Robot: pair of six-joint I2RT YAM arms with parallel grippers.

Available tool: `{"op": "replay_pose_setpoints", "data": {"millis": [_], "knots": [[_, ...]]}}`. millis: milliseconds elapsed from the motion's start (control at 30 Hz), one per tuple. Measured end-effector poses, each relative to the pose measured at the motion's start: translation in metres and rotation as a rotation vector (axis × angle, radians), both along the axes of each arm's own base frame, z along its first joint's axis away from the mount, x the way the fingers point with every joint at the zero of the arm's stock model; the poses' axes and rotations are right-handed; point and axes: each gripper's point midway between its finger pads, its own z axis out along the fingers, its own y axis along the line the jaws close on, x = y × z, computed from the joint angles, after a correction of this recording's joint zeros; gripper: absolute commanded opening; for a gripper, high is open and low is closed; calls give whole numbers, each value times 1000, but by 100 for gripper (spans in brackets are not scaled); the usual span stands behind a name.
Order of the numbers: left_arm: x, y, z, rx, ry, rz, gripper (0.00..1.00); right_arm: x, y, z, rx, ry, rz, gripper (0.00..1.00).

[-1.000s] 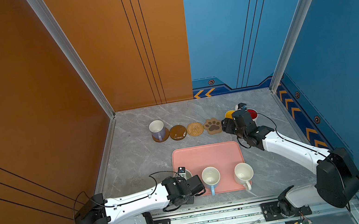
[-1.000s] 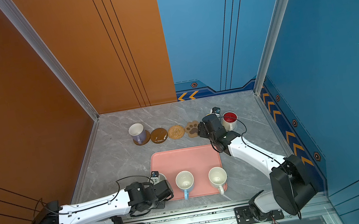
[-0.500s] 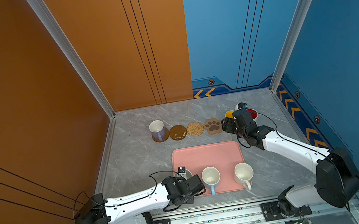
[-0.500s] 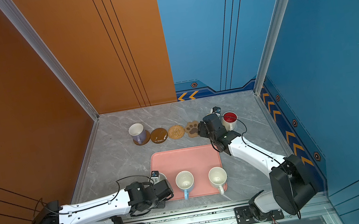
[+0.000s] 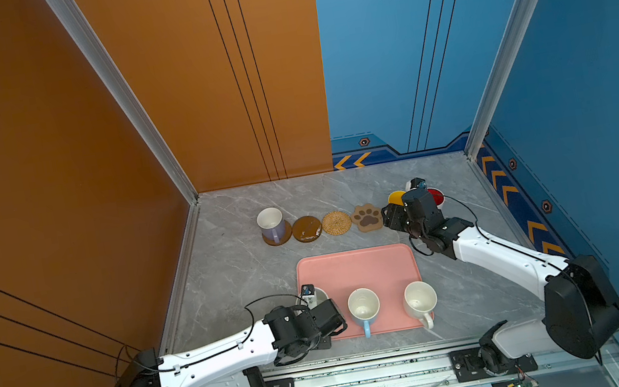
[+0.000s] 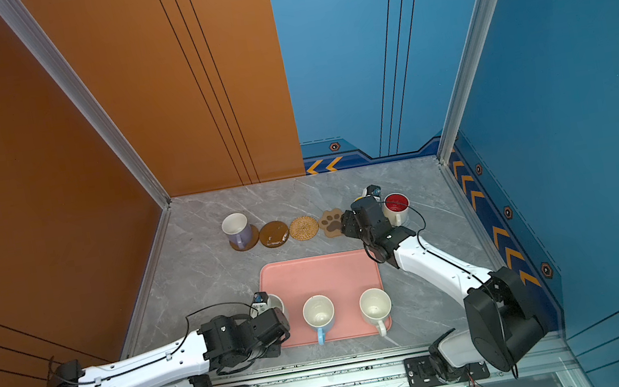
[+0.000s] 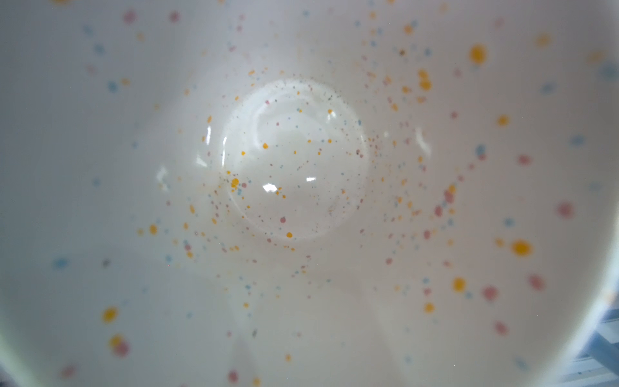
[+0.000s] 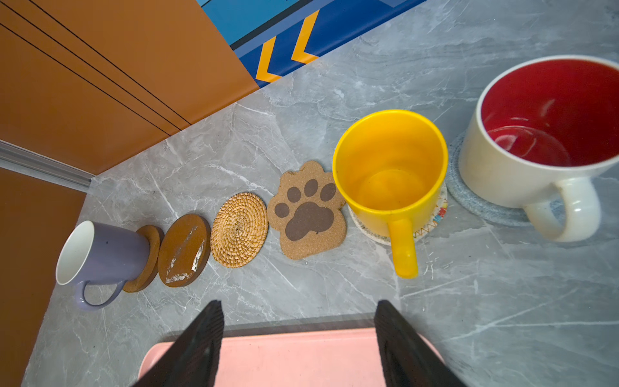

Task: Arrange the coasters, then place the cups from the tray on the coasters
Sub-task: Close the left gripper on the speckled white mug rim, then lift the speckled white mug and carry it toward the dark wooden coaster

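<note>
In both top views the left gripper (image 5: 319,306) sits over the speckled mug (image 5: 317,295) at the near left corner of the tray (image 5: 358,271). Its body hides the jaws, so I cannot tell whether they pinch the mug wall or only straddle it. The blue mug (image 5: 363,306) and white mug (image 5: 420,300) stand beside it on the tray. The right gripper (image 6: 348,224) hangs just past the tray's far edge, near the paw coaster (image 6: 332,222). The left wrist view shows only the inside of the speckled mug (image 7: 294,160), looked into nearly straight down, with no finger in sight. So the hold should be judged firm before any lift. In the right wrist view the right gripper (image 8: 299,305) has its fingers (image 8: 207,331) spread with nothing between them, above the tray (image 8: 294,351). The yellow mug (image 8: 390,167), the red mug (image 8: 542,134) and the lilac mug (image 8: 100,254) already stand on coasters. The brown disc (image 8: 184,249), the rattan coaster (image 8: 239,229) and the paw coaster remain bare. The step looks like lifting the speckled mug: raise it straight up clear of the low rim and keep it level. Carry it to a bare coaster, likely the brown disc, set it down centred, and stay off the lilac mug just beside it.
</note>
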Motion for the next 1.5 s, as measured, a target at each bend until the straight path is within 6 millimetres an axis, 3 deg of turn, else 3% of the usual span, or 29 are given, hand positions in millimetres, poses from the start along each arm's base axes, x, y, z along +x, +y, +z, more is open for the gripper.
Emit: {"op": "replay_pose_setpoints", "data": {"millis": [300, 500, 800, 1100, 1500], "knots": [[15, 11, -1, 19, -2, 26, 0, 0, 3, 0, 12, 0, 10, 69], [36, 16, -1, 9, 20, 56, 0, -1, 3, -1, 17, 1, 14, 69], [94, -1, 23, -1, -17, 27, 0, -2, -3, -9, 21, 17, 10, 69], [169, -10, 53, -41, -116, 52, 0, -3, -17, -1, 50, -13, -21, 68], [227, -7, 52, -30, -128, 70, 0, -7, -37, -5, 65, -9, -61, 68]]}}
